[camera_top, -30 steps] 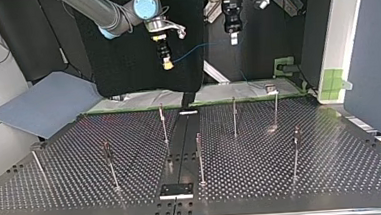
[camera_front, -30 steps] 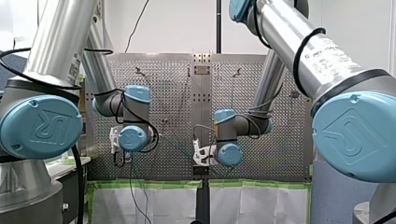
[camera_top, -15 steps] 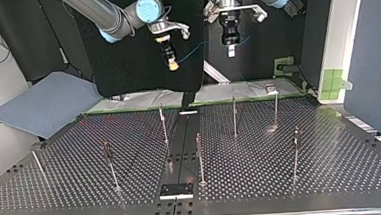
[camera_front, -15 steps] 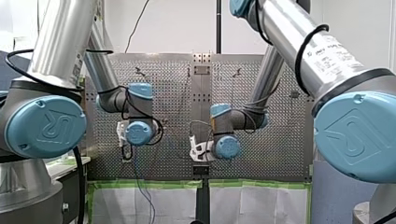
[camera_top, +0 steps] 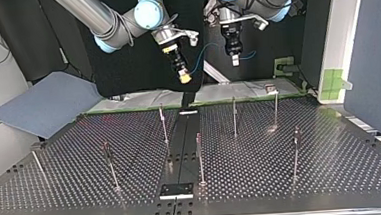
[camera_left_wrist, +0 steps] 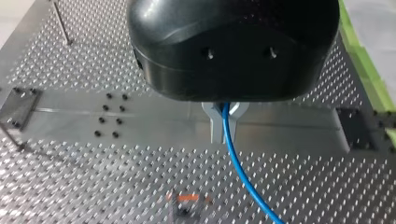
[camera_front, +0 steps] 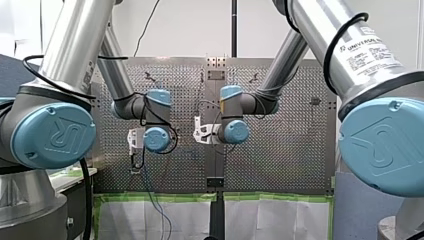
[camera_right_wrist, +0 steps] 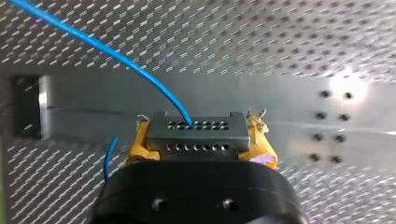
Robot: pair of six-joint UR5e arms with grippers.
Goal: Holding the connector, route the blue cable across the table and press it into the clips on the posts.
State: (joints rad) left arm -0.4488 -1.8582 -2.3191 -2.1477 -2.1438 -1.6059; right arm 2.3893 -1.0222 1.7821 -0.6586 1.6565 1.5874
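Pads (camera_right_wrist: pixel 139 145) of right claw (camera_right_wrist: pixel 201 135), yellow, clamped on grey connector (camera_right_wrist: pixel 197 133); left claw (camera_left_wrist: pixel 224 120) narrow around blue cable (camera_left_wrist: pixel 238 168), looping between both, well above table (camera_top: pixel 332 164). Posts (camera_top: pixel 234 116) bare, none holding cable: gripping done, routing across and every press yet to do.

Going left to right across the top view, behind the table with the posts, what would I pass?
Blue-grey sheet → my right hand → my left hand → green-taped block
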